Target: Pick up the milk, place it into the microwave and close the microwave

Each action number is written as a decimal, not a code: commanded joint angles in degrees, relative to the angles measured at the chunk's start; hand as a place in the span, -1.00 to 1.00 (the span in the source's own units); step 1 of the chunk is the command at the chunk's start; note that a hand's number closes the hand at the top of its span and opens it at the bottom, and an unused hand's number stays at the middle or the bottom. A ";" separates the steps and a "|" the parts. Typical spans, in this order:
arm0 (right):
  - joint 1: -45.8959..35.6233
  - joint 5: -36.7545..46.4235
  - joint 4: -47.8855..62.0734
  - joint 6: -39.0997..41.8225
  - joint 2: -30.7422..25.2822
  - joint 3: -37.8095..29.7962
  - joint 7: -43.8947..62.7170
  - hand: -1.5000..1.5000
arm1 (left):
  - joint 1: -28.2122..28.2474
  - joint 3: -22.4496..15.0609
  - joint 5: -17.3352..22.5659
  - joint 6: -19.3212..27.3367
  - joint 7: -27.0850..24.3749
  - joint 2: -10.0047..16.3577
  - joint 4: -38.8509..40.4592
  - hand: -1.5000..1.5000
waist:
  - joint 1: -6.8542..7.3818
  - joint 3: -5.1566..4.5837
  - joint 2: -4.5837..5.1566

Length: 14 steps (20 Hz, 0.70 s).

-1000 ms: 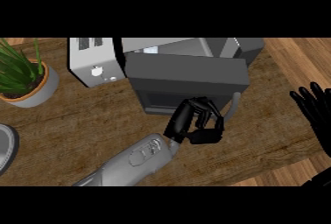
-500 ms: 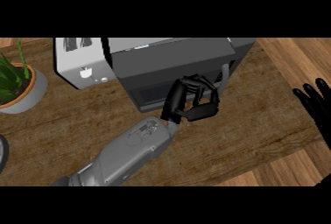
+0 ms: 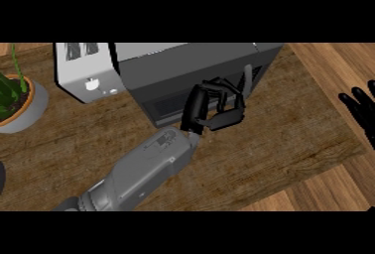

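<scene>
Fingers [image 3: 198,101] of L hand [image 3: 223,118] curled; at microwave [image 3: 190,62] front edge.

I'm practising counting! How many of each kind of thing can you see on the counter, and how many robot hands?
Kitchen machines: 2, the microwave and the toaster
Plants: 1, the potted plant
Robot hands: 2, the left hand with curled fingers and the right hand, open
Total: 5
</scene>
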 commanded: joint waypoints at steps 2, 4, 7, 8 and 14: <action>-1.28 -2.00 -0.94 0.00 -0.73 -0.28 1.09 -1.00 | -2.69 1.91 2.15 -0.92 -2.60 0.01 3.95 1.00 | -0.63 -0.03 0.63; -2.06 -2.75 -0.67 -0.44 -1.44 -0.77 1.99 -1.00 | -3.10 1.42 2.97 -1.06 -3.01 0.01 3.98 1.00 | -0.71 -0.02 0.63; -1.55 -3.62 -1.25 0.13 -2.02 -0.50 2.79 -1.00 | -3.40 1.53 4.10 -1.38 -3.74 0.01 4.93 1.00 | -1.16 0.05 0.46; -2.15 -3.67 -1.24 -0.18 -1.66 -0.02 3.02 -1.00 | -3.61 1.09 4.14 -1.06 -4.01 0.01 5.15 1.00 | -0.99 0.07 0.72; -2.39 -6.02 -1.32 -0.48 -3.35 -1.48 4.49 -1.00 | -3.75 1.44 5.61 -1.32 -6.10 0.01 6.26 1.00 | -1.93 0.07 0.84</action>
